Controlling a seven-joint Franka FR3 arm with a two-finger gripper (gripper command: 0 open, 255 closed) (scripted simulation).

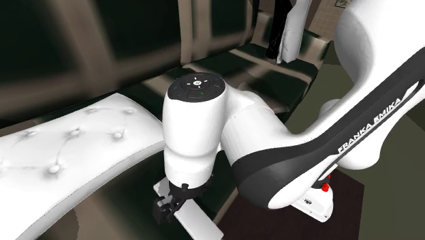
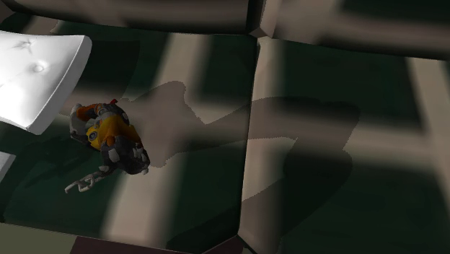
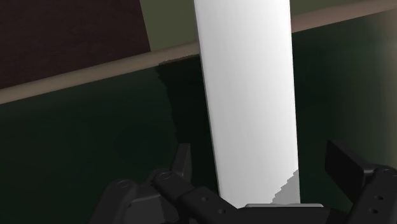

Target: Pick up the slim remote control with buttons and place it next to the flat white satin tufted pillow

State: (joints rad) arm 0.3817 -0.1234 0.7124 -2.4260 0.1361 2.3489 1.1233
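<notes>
The remote (image 3: 248,95) is drawn as a plain white, long flat slab. It runs straight out from my gripper (image 3: 264,167), between two black fingers that stand apart from its sides, so the gripper is open. In the shoulder view the gripper (image 1: 170,204) hangs low over the dark green sofa seat, with the remote (image 1: 197,221) just below it near the seat's front. The white tufted pillow (image 1: 68,143) lies flat on the seat up and to the left of the gripper. The second exterior view has the pillow (image 2: 36,72) at its upper left.
An orange and grey toy figure (image 2: 108,133) lies on the seat beside the pillow's corner. The sofa's beige front edge (image 3: 76,79) runs past the remote, with dark brown floor (image 3: 70,32) beyond. My arm's white forearm (image 1: 327,136) crosses the shoulder view's right.
</notes>
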